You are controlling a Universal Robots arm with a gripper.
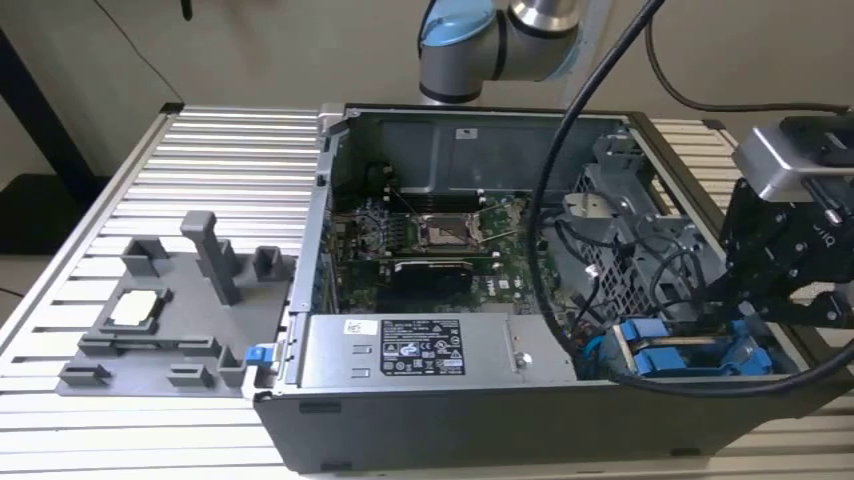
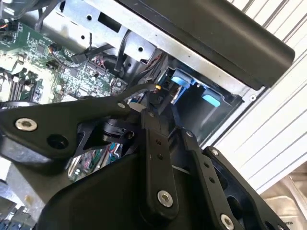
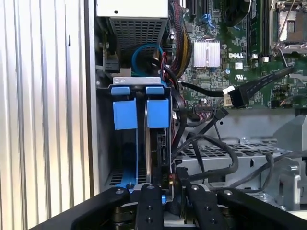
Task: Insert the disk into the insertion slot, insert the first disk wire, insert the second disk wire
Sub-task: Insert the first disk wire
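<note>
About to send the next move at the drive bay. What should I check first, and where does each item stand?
1. Disk seated in the insertion slot: ok, level with the neighbouring blue carrier.
2. End effector close to the disk's end: ok.
3. Disk wire held by the end effector: cannot tell.
4. Disk wire plugged into the disk: cannot tell.
5. Approach free of black cables: not ok, they lie close beside the slot.

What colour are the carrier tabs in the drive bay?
The carrier tabs are bright blue, clearest in the first wrist view.
</note>
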